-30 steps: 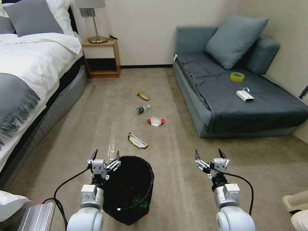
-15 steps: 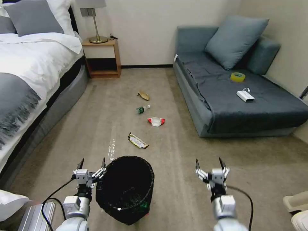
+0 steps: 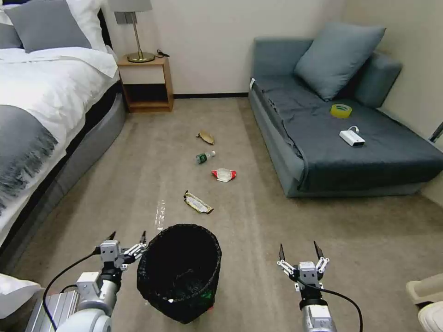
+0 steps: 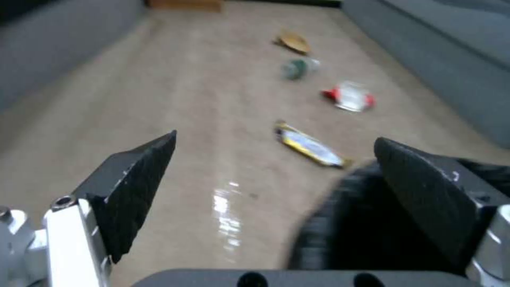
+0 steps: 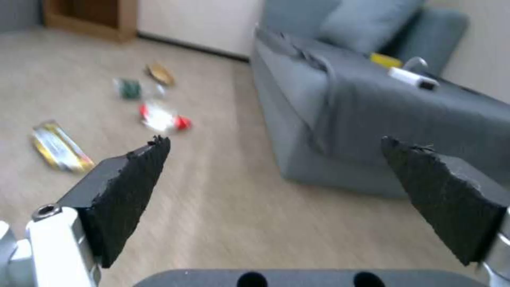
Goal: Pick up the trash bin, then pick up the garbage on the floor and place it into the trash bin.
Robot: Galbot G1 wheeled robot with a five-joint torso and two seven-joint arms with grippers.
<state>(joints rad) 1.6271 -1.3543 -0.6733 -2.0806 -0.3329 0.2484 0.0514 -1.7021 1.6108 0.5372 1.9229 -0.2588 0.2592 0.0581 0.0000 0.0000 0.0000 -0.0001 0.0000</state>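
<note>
Far left: bed (image 3: 41,92) with white cover and grey throw, wooden nightstand (image 3: 145,83) beyond it carrying a brass lamp (image 3: 138,50).

Low on the left: left gripper (image 3: 127,240) over the carpet (image 3: 258,230), just beside the left rim of the trash bin (image 3: 180,272), apart from it as far as can be told. Fingers (image 4: 135,187) spread wide, holding nothing; in the left wrist view the bin's dark mesh rim (image 4: 340,223) sits next to one finger.

Centre, near the robot: trash bin upright on the floor, round, black, lined, mouth open upward.

Beyond the bin, strung out across the carpet toward the far wall: gold-yellow snack wrapper (image 3: 198,203) nearest, then crushed red-and-white carton (image 3: 224,174) a little to the right, small clear bottle (image 3: 204,157) with green label, tan curled scrap (image 3: 206,137) farthest. All four lying apart from one another and apart from the bin.

Low on the right: right gripper (image 3: 299,252) above bare carpet, well to the right of the bin. Fingers (image 5: 122,191) wide apart, empty.

Far right: grey sofa (image 3: 332,138) with a cushion (image 3: 339,57), a yellow tape roll (image 3: 341,110) and a white box with a cable (image 3: 352,137) resting on the seat.
</note>
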